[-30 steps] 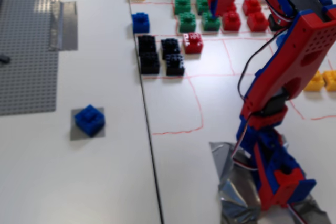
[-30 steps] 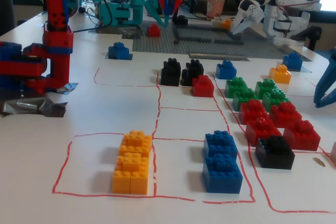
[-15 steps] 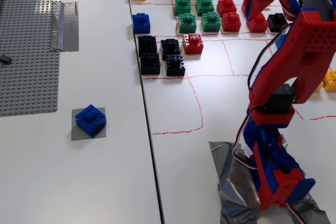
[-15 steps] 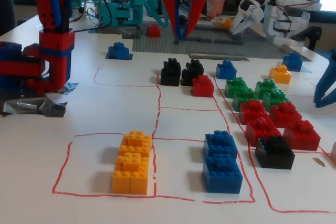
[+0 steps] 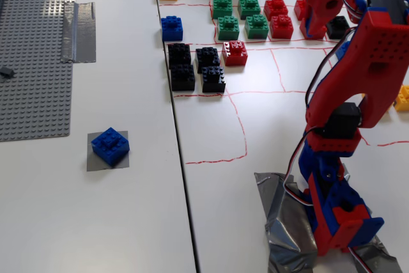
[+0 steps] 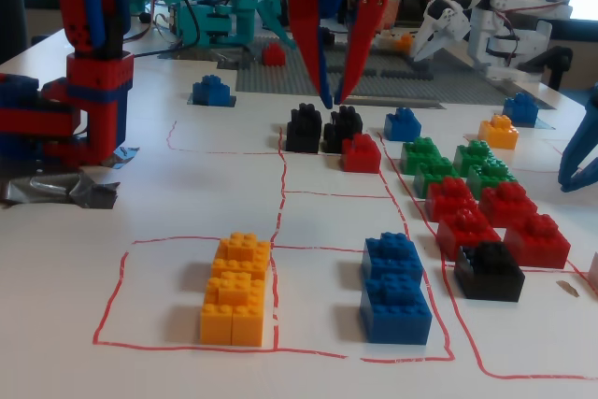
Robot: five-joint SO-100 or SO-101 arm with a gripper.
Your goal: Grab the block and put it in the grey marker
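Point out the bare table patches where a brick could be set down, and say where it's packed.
Free: the red-lined cell below the black bricks, and the white table below the blue block on its grey marker. Packed: the green bricks and red bricks rows near the arm.

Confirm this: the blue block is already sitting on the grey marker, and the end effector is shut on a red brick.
Only the last part is wrong. In a fixed view, the blue block does sit on the grey marker. In the other fixed view, the end effector hangs open and empty above the black bricks; it grips no red brick.
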